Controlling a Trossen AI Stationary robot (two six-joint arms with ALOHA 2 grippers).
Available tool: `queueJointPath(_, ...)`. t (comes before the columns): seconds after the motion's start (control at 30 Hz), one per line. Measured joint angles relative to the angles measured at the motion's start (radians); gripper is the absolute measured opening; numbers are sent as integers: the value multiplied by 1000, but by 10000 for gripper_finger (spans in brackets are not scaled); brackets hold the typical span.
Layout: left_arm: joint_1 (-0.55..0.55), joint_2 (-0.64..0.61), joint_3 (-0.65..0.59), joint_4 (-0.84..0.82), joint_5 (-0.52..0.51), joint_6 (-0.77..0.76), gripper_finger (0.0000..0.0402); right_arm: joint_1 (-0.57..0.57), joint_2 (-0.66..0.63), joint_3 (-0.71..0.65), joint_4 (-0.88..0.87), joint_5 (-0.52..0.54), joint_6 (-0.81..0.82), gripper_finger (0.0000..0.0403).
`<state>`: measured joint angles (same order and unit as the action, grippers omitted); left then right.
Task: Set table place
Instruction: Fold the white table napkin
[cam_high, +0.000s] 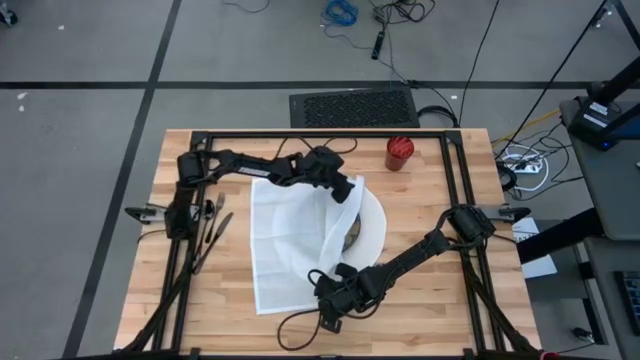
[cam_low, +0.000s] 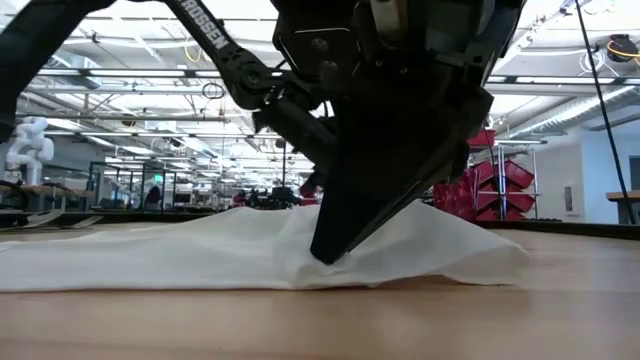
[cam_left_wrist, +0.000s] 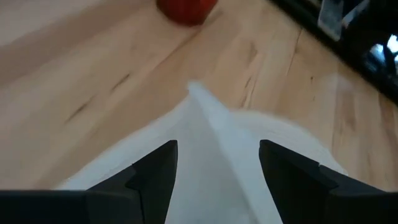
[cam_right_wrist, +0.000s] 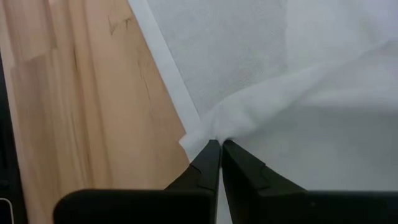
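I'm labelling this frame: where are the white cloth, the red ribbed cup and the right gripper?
white cloth (cam_high: 285, 235): high view, flat middle.
red ribbed cup (cam_high: 399, 153): high view, its side.
right gripper (cam_right_wrist: 218, 144): right wrist view, fingertips pinching the cloth's edge.

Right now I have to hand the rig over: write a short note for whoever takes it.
Right pincer: shut on the near edge of the white cloth.
Left pincer: open, over the cloth's far side, holding nothing.
Cloth lies rumpled mid table, draped over a white plate. Red cup stands at the far edge; cutlery lies on the left.
Done: cloth gripped. Left: flatten it, then set plate, cup, cutlery.
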<state>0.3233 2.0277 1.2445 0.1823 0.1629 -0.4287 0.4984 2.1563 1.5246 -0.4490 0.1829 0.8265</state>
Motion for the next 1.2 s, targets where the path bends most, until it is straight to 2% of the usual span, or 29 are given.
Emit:
queueJointPath(0.57, -11, 157, 167, 2, 35, -46, 212, 9, 0, 0, -6, 2, 0, 0)
queueJointPath(0.87, -10, 175, 177, -9, 43, -62, 209, 8, 0, 0, -6, 1, 0, 0)
queueJointPath(1.0, -14, 175, 177, -10, 43, -52, 164, 8, 0, 0, -6, 1, 0, 0)
queueJointPath(1.2, -15, 175, 177, 8, 23, -39, 23, 10, 0, 0, -6, 6, 1, 0)
